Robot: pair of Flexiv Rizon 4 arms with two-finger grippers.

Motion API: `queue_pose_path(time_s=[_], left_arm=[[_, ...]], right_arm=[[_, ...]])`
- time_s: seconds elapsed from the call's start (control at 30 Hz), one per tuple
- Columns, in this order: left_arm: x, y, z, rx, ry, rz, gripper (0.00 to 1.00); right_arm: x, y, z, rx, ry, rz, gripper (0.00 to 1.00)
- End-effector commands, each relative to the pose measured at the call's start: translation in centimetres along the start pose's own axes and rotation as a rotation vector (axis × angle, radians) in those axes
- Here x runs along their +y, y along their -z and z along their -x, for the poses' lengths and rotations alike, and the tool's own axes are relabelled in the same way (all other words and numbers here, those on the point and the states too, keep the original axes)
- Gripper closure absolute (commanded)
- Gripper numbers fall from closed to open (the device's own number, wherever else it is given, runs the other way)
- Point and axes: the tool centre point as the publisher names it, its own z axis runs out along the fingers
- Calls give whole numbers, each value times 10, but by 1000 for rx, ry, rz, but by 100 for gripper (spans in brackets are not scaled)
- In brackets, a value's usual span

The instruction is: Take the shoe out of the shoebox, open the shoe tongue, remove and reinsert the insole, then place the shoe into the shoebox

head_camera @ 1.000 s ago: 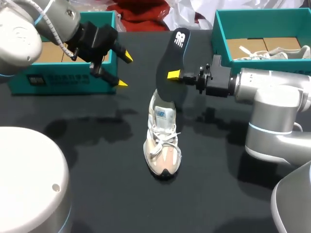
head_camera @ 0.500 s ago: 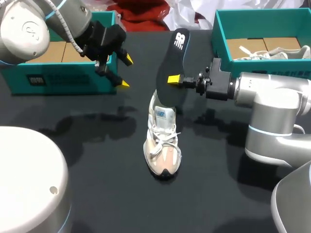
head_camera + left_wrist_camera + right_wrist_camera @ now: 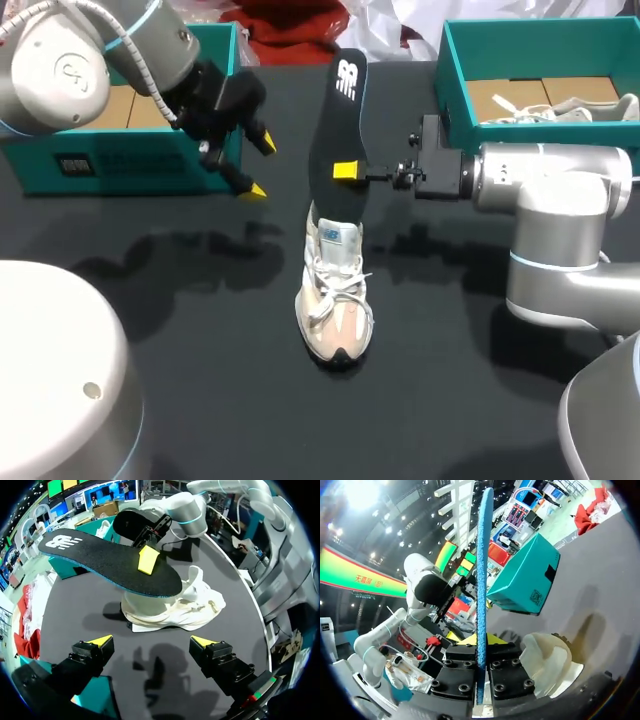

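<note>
Your right tool (image 3: 345, 172) is clamped on the black foam insole (image 3: 335, 130), one yellow-tipped finger on each flat face, toward its lower end. The insole is held at a shallow slant over the middle of the black bench (image 3: 200, 330), with its logo end highest. Its lower end is at the collar of the white and beige sneaker (image 3: 335, 290). You cannot tell from these views whether that end touches the sneaker or sits inside it. In the right wrist view the insole shows edge-on as a thin blue line between the fingers, with the sneaker just beside the tool.

The sneaker stands on its sole on the bench, outside both boxes, toe pointing toward you and laces loose.

Your left tool (image 3: 258, 167) hangs above the bench with its fingers spread wide and nothing between them. It is just in front of the teal cardboard shoebox on the left (image 3: 120, 165) and apart from the insole. From the left wrist view, the insole and sneaker lie ahead of its fingers.

The teal shoebox on the right (image 3: 455, 80) is behind your right arm and holds a second pale shoe (image 3: 590, 108).
</note>
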Motion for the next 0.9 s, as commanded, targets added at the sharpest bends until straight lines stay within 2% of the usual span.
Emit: queue_pose_path(time_s=[0.03,0.4,0.53,0.7,0.9], left_arm=[[2,-5,-8,42,-77,88,0],[2,-5,-8,42,-77,88,0],[4,-20,-7,8,-31,74,0],[7,-31,-10,-35,-22,104,0],[13,-42,-13,-10,-7,131,0]], right_arm=[[2,4,8,-7,57,-16,100],[2,4,8,-7,57,-16,100],[1,4,10,23,76,-7,100],[-2,-1,8,44,122,-24,100],[-5,-1,11,21,127,-51,100]])
